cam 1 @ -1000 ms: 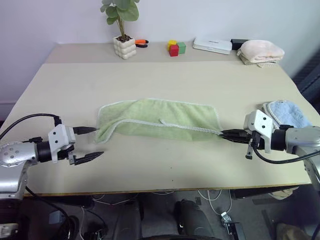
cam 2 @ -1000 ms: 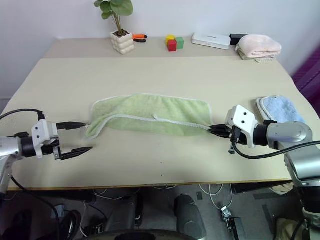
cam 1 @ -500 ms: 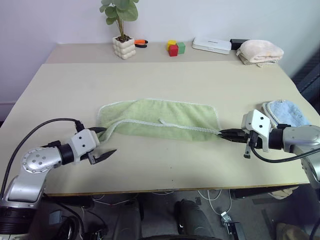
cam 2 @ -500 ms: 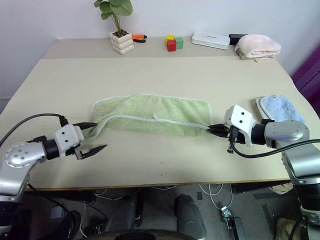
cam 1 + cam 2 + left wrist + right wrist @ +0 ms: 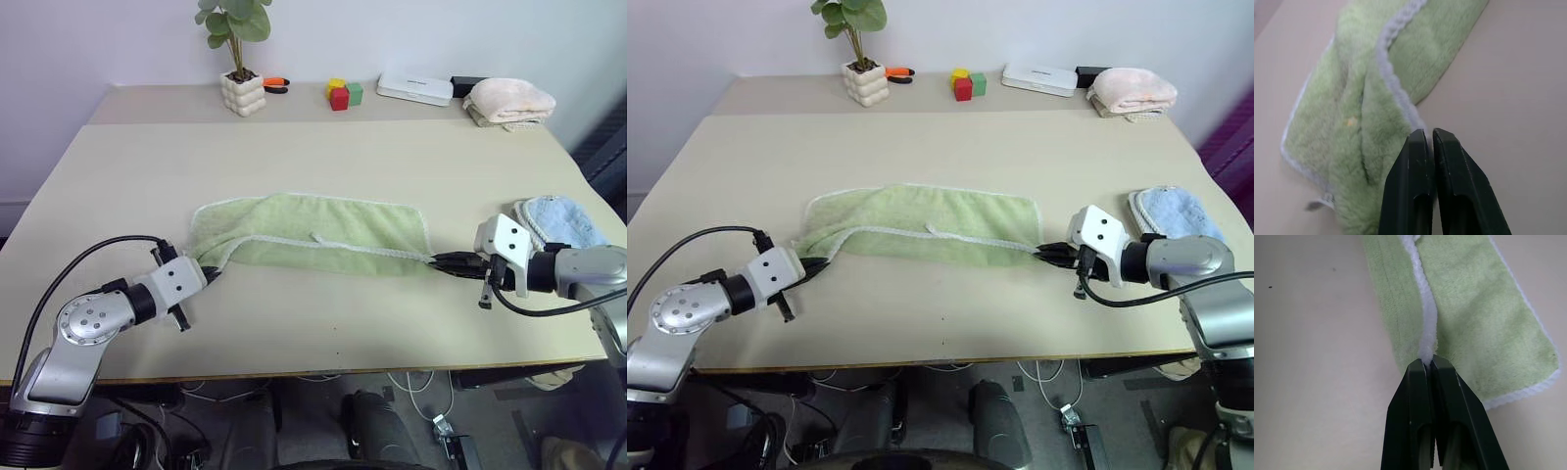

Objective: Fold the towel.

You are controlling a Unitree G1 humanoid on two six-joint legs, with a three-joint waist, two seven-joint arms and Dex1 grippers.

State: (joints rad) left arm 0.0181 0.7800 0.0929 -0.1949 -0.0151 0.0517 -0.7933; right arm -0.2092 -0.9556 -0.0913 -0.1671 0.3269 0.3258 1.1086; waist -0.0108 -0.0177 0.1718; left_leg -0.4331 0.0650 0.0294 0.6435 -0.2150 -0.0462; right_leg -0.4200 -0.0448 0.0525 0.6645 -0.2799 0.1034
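On the table (image 5: 323, 147): one green towel (image 5: 323, 230) at centre, folded lengthwise. Two pincers, each clamped on its white hem: left pincer (image 5: 208, 275) at 8 o'clock, right pincer (image 5: 438, 260) at 4 o'clock.

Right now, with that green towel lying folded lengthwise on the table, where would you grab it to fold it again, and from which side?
Probably at its two short ends, on the thick white hem. The towel lies as a long band across the table, so each end faces one arm. The left gripper and right gripper have each come in low from their own side and are shut on the hem.
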